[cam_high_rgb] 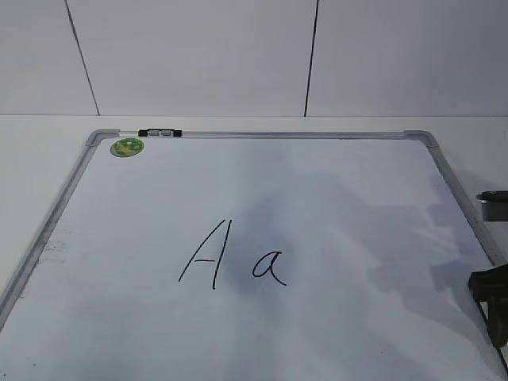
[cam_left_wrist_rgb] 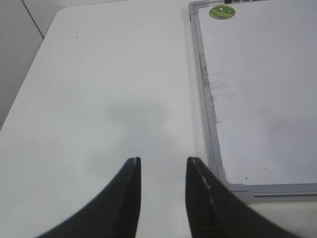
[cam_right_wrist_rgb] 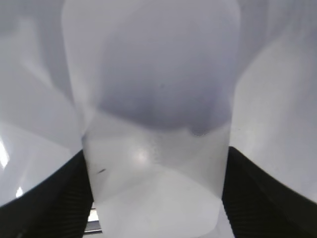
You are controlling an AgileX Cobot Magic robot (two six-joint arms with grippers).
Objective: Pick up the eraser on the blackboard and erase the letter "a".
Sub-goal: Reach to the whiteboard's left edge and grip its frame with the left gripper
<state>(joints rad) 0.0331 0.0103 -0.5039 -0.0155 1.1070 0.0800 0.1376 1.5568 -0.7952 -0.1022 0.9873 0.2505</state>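
Exterior view: "a" (cam_high_rgb: pixel 269 267) intact mid-board, beside "A" (cam_high_rgb: pixel 206 254); erasing not started. My right gripper (cam_right_wrist_rgb: pixel 156 198) at board's (cam_high_rgb: pixel 444 171) right edge, fingers flanking eraser (cam_right_wrist_rgb: pixel 153 163), clamped or not I cannot tell. Left gripper (cam_left_wrist_rgb: pixel 163 171) empty, part-open, over table (cam_left_wrist_rgb: pixel 99 89) off board's left edge.

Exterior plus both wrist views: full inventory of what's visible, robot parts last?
blackboard: one, white surface with grey metal frame, flat on the table, fills most of the exterior view.
capital "A": one, black marker, board centre.
letter "a": one, black marker, just right of the "A", intact.
sticker: one, green, round, board's far left corner.
clip: one, black, on the far frame edge.
eraser: one, white, between the right fingers.
table: one, white, under the board.
left gripper: black fingers apart, empty, over bare table left of the board.
right gripper: black fingers flanking the eraser, at the board's right edge.
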